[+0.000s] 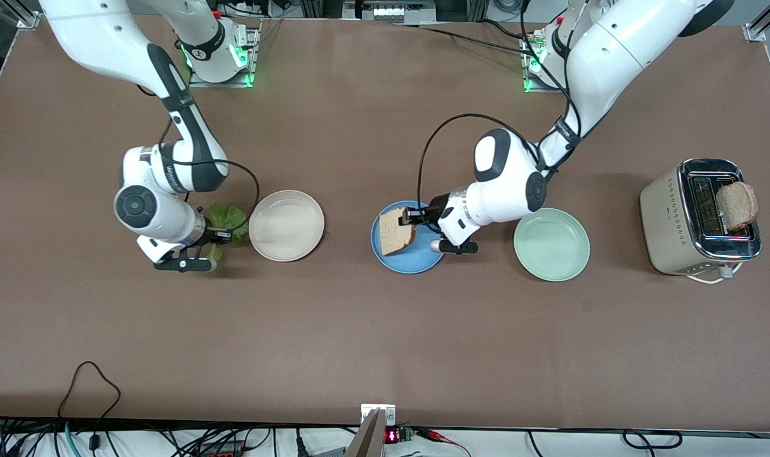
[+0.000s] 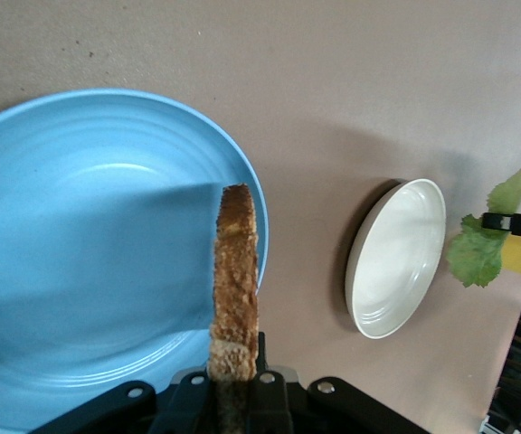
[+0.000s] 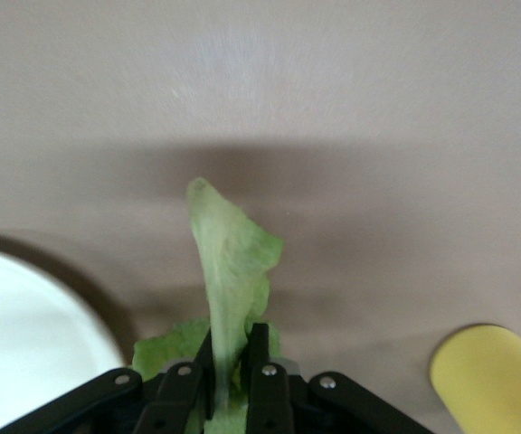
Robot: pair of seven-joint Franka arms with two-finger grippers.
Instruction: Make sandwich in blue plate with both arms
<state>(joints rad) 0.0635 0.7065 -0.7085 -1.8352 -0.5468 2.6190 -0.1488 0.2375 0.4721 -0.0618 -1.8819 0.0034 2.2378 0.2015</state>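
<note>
Brown tabletop point(image 1: 359, 330), cables point(image 1: 169, 441) along edge

The brown desk point(image 1: 372, 330) is carrying a cream plate point(image 1: 286, 225), blue plate point(image 1: 407, 254), green plate point(image 1: 551, 244) and toaster point(image 1: 699, 219).

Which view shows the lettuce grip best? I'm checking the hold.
The right wrist view: the right gripper is shut on the lettuce leaf right at the fingers. The front view shows the leaf beside the cream plate, partly under the arm. The left wrist view shows it small and distant.
</note>
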